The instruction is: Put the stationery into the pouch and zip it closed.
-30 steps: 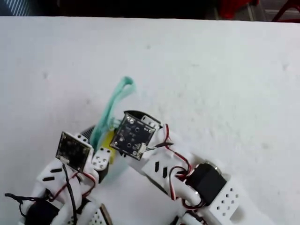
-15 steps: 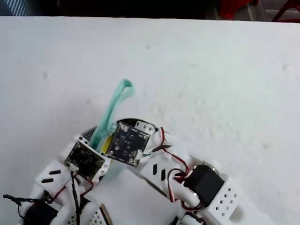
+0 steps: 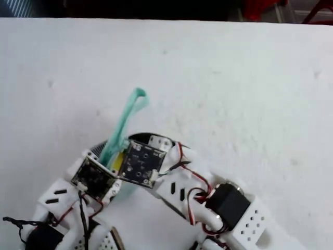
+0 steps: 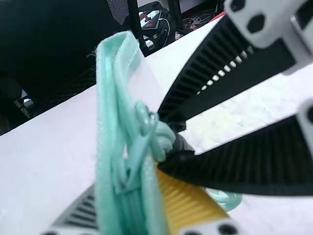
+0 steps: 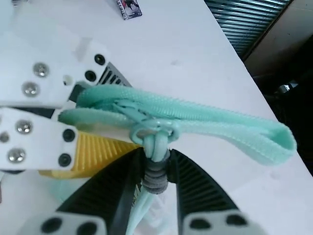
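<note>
Near the table's (image 3: 234, 78) near edge, left of its middle, the left gripper (image 4: 132, 215) is clamped on one end of the mint pouch (image 3: 124, 120). The pouch stands on edge, its long strip running toward the far edge. Just right of it, the right gripper (image 5: 156, 164) is pinched tight on the grey bead (image 5: 155, 182) below the zip pull (image 5: 152, 133).

The bead could slip from those tips. If the slider jams, a hard tug could also drag the pouch out of the left clamp.

The right wrist view shows that pinch plainly, whereas in the high view the right arm's wrist (image 3: 140, 164) covers it. The stationery may already be inside; the fabric hides that.
</note>
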